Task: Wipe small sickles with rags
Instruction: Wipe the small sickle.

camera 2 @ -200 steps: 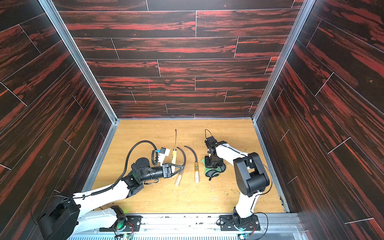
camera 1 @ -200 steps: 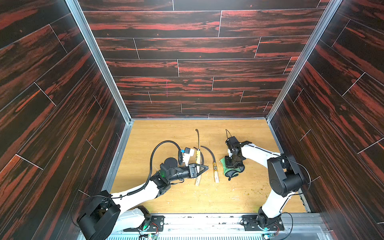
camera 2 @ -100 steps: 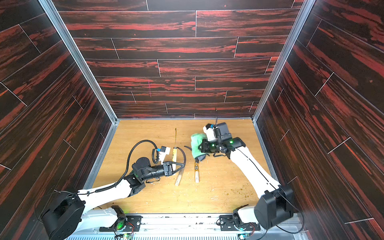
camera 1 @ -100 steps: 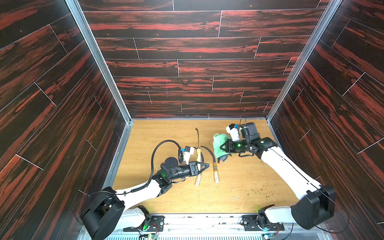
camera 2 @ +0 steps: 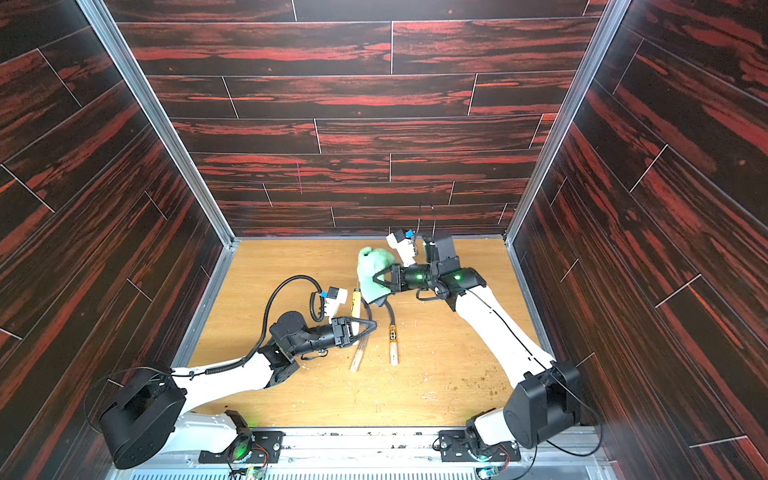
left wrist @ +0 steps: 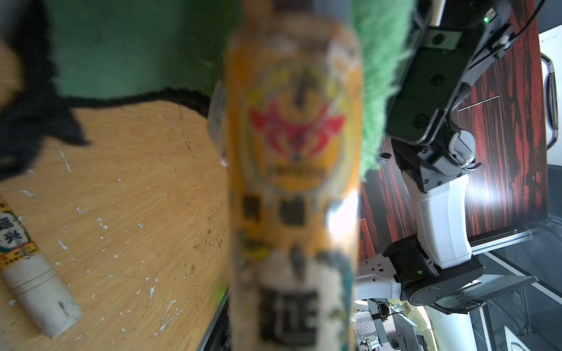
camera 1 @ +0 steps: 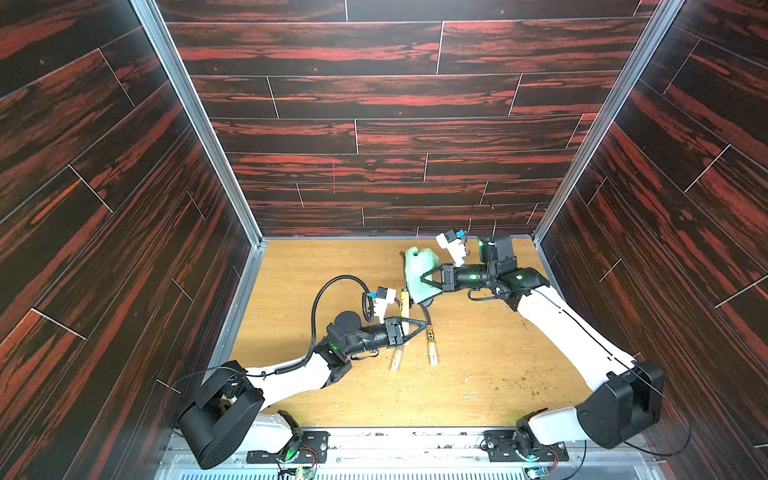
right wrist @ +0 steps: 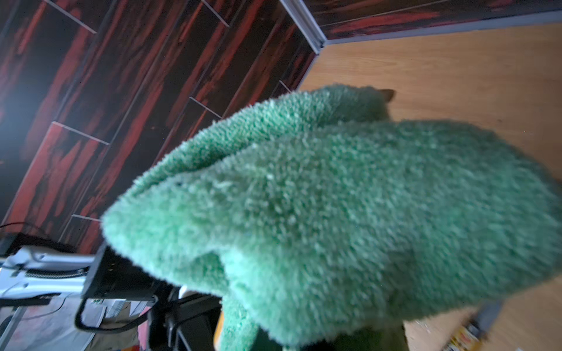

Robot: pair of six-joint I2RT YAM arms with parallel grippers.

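rag lifted off table, overlapping held sickle

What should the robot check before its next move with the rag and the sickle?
1. Is the right gripper shut on the rag? ok.
2. Is the left gripper shut on a sickle? ok.
3. Does the rag touch that sickle? cannot tell; they overlap in every view.
4. Are the two grippers apart? ok.
5. Are the other two sickles lying on the table, in no gripper? ok.
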